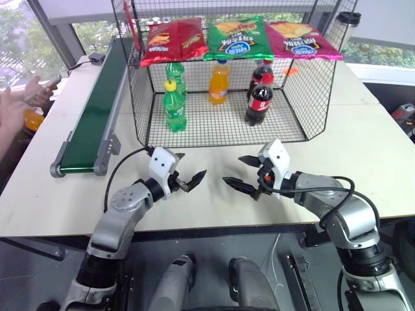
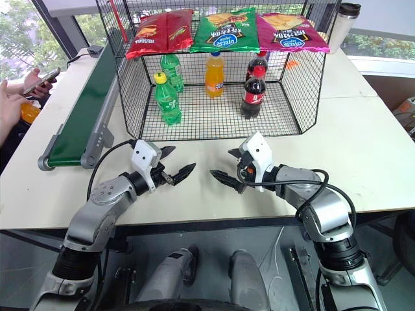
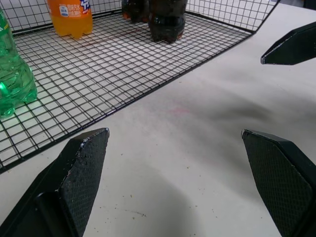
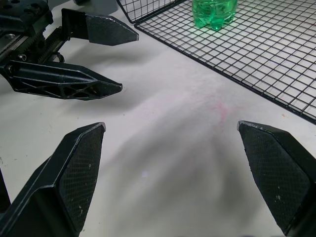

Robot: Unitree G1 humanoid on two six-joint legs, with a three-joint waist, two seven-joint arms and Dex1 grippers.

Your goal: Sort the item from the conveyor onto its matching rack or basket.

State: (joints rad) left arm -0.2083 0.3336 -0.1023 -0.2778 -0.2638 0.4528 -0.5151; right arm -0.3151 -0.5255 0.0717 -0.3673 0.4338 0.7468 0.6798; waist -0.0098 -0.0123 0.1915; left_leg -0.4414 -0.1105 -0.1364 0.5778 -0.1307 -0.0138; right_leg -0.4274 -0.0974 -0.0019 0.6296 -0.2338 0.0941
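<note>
Now both arms wait low over the white bench [image 1: 363,155], in front of the large black wire-mesh cage [image 1: 139,110]. The left gripper [image 1: 190,179] and the right gripper [image 1: 241,175] point toward each other, each with its fingers spread wide and nothing between them, probably so that either can take an item when one arrives.

The clear plastic bottle of orange soda with a blue cap [image 1: 219,82] stands upright on the wire floor at the back middle of the cage. To its left stand two green soda bottles [image 1: 174,105], to its right two dark cola bottles with red labels [image 1: 259,98], so the drinks are grouped by kind. Three chip bags [image 1: 235,37], red, green and pink, lie on the flat mesh top.

The long dark green conveyor belt in its grey frame [image 1: 97,110] runs along the left of the cage; I see no item on it, though its far end is not clear.
</note>
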